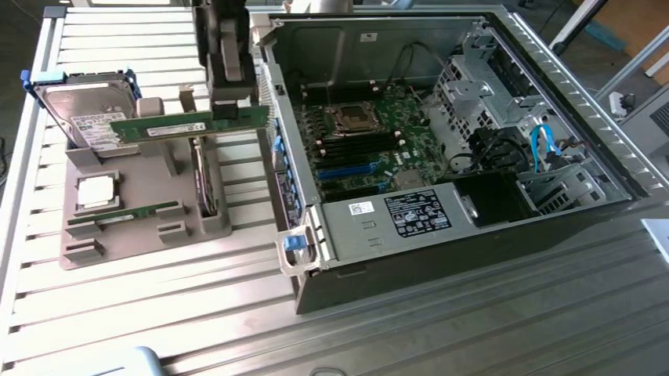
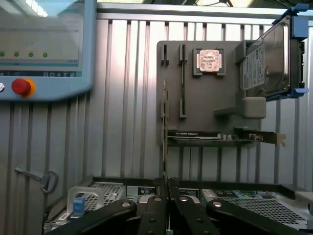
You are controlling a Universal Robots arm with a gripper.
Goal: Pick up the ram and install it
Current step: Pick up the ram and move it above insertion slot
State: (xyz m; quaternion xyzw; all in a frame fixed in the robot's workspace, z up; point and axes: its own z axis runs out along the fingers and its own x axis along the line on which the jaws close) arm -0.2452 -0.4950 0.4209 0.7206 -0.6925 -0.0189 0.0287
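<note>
You're seeing a green ram (image 1: 188, 124) with a white label, a plain grey tray (image 1: 131, 229), a ribbed silver worktop (image 1: 450, 329), bright blue cables (image 1: 540, 149), and a black pincer (image 2: 167, 188).

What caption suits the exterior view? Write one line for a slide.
Gripper shut on the ram, holding it above the grey parts holder beside the open computer case.

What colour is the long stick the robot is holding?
Green. The stick shows best in the exterior view.
</note>
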